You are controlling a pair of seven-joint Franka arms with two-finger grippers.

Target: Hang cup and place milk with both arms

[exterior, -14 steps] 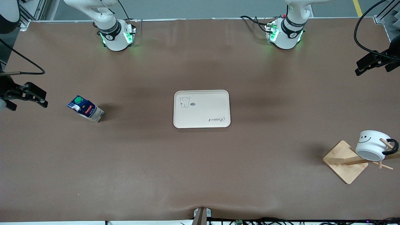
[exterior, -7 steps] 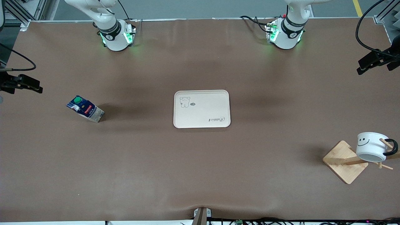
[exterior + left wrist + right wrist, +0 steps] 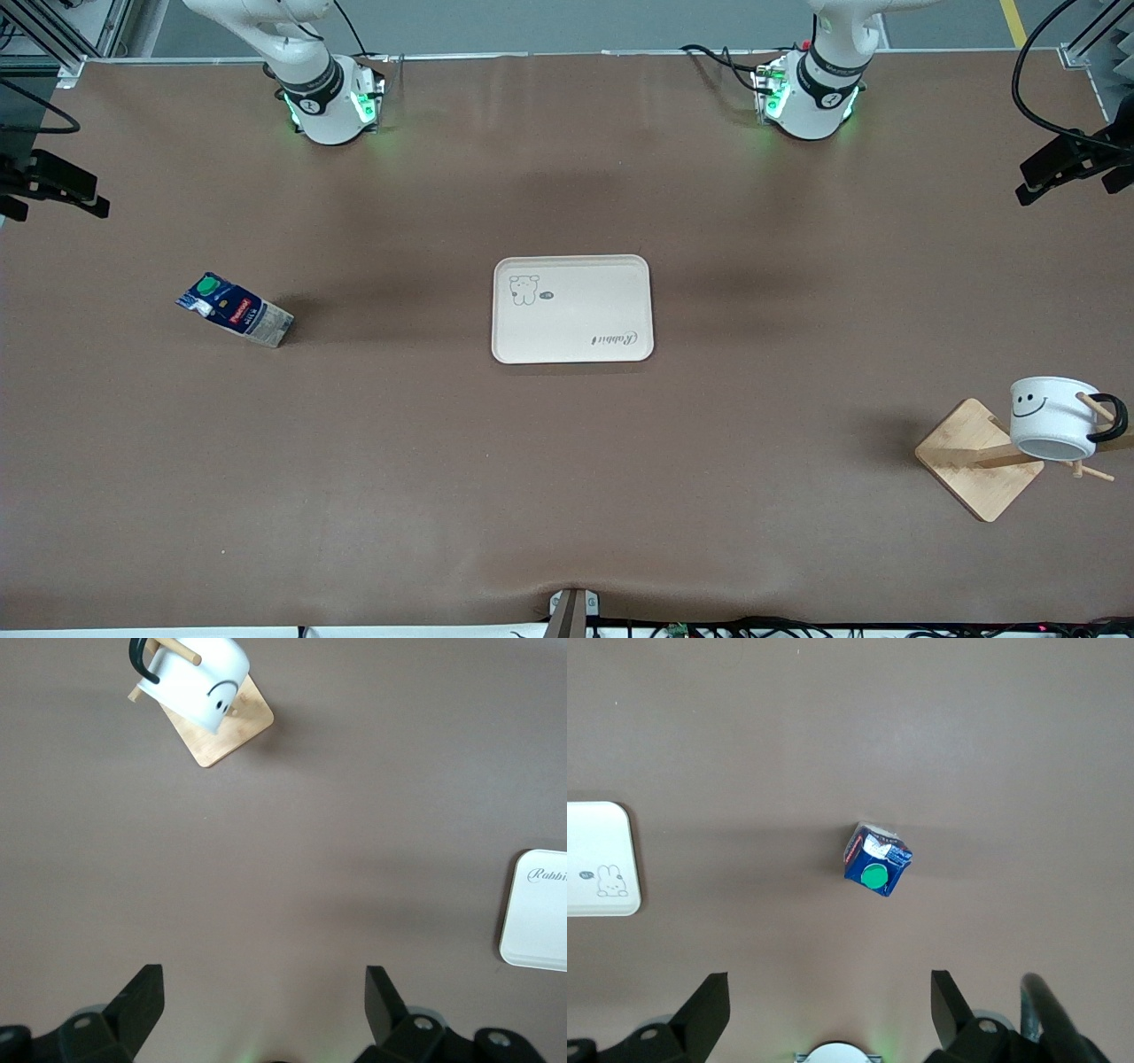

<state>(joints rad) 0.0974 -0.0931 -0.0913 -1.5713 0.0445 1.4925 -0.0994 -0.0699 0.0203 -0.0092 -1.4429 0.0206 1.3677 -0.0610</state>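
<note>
The milk (image 3: 235, 309), a dark-blue carton with a green cap, leans on the bare table toward the right arm's end; the right wrist view shows the milk (image 3: 875, 861) from above. The cup (image 3: 1054, 418), white with a black smiley, hangs by its black handle on a peg of the wooden rack (image 3: 970, 461) at the left arm's end; the left wrist view also catches the cup (image 3: 193, 678). My right gripper (image 3: 84, 197) hangs open and empty over the table's edge. My left gripper (image 3: 1032, 182) hangs open and empty over the other edge. Both grippers (image 3: 264, 992) (image 3: 830, 992) hold nothing.
A cream tray (image 3: 572, 308) with a rabbit print lies mid-table, with nothing on it. It also shows at the edge of both wrist views as the tray (image 3: 539, 921) (image 3: 598, 859). The arm bases glow green along the table's edge farthest from the front camera.
The right gripper has drawn away from the milk. The cup has swung level on its peg. The milk's top has tipped a little toward the right arm's end.
</note>
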